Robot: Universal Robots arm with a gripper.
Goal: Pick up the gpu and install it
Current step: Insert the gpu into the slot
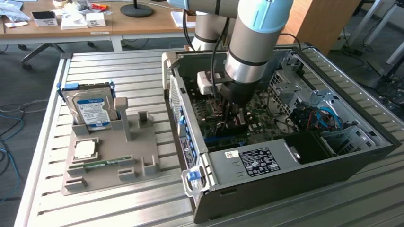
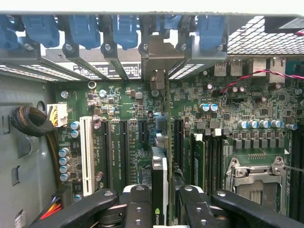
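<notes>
Pincer point(image 2: 160, 209) is closed partway on the gpu point(image 2: 160, 183), which it holds edge-on between its black fingers point(image 2: 137, 209), standing upright over the motherboard point(image 2: 128, 133) inside the open computer case point(image 1: 353, 156). In the wrist view the card stands at lower centre of the frame, its silver bracket point(image 2: 156, 80) reaching up to the rear slot openings near the blue latches point(image 2: 126, 31). To do this step well, I judge the card edge must stay parallel to the long black slot point(image 2: 176, 137) just beside it, and the bracket must enter its opening straight, with no tilt, before any pressing.

The exterior view gives what the wrist view cannot: the arm point(image 1: 256, 42) reaching down into the case at centre, and at the left of the frame the worktop point(image 1: 113, 66) with a grey holder point(image 1: 136, 146) carrying the hard drive point(image 1: 90, 111). The wrist view alone gives the slot alignment.
</notes>
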